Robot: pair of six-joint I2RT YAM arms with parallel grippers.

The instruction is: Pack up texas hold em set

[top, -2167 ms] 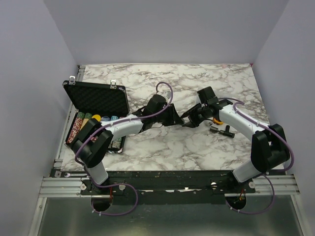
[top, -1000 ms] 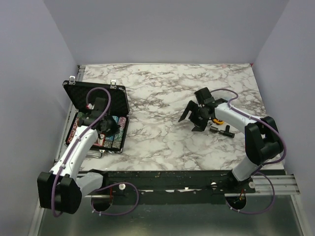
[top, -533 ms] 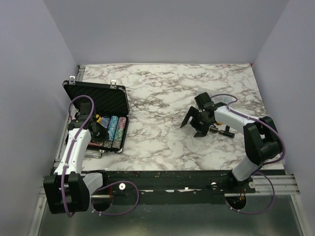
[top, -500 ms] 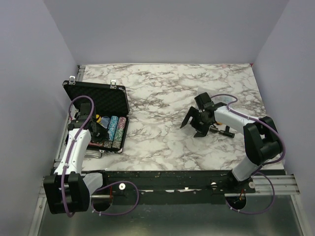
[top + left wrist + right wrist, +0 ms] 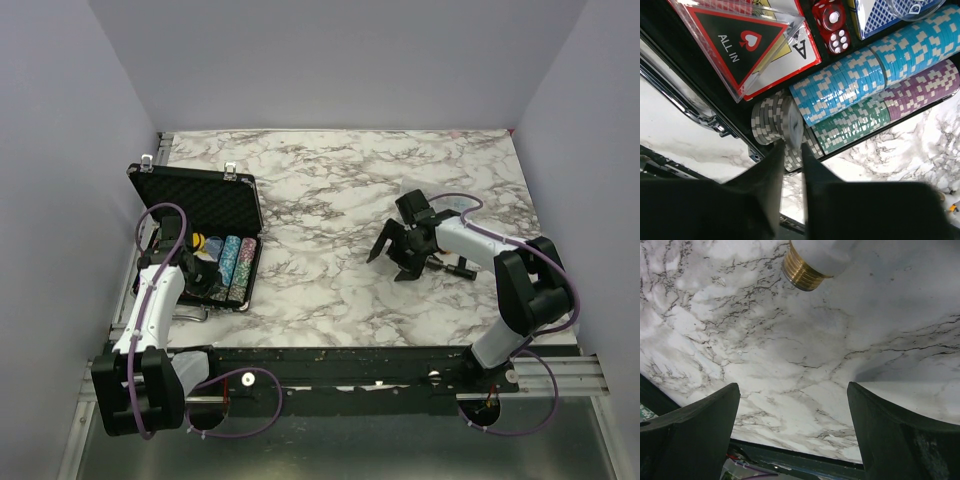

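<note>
The black hinged case stands open at the table's left, lid upright. Its tray holds rows of blue, teal, purple and grey-white chips, red dice, a clear "ALL IN" triangle and cards. My left gripper hangs over the tray's near end. In the left wrist view it is pinched on a white chip standing on edge at the end of the grey-white row. My right gripper is open and empty over bare marble; it also shows in the right wrist view.
An orange ring with black tools lies just right of the right gripper. A brass threaded piece with a white cap shows at the top of the right wrist view. The table's near edge lies below the right fingers.
The left arm has swung from the table's middle back to the case and lowered onto the chip rows. The right gripper has opened and shifted slightly right and nearer.
</note>
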